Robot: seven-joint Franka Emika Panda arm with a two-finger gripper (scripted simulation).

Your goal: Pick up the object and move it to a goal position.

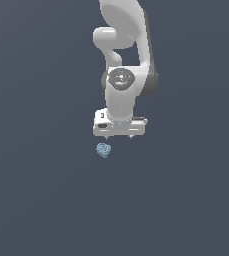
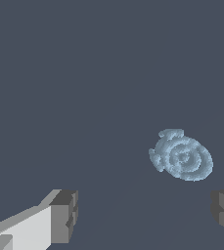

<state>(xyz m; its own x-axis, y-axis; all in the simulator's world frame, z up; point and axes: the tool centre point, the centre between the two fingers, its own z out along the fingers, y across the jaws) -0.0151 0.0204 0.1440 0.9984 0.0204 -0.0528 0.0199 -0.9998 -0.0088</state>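
Observation:
The object (image 1: 103,150) is a tiny pale blue, lumpy, roundish thing lying on the dark grey ground. In the exterior view it sits just below the white gripper (image 1: 119,136), toward the exterior view's left of the gripper's middle. The gripper hangs above it, apart from it, and holds nothing. In the wrist view the object (image 2: 181,156) shows ringed bumps and lies ahead of the open gripper (image 2: 145,217), nearer to one finger. The two dark fingertips (image 2: 64,215) stand far apart.
The white arm (image 1: 126,60) rises behind the gripper toward the top of the exterior view. The ground around is a plain dark grey surface (image 1: 36,190) with no other objects in view.

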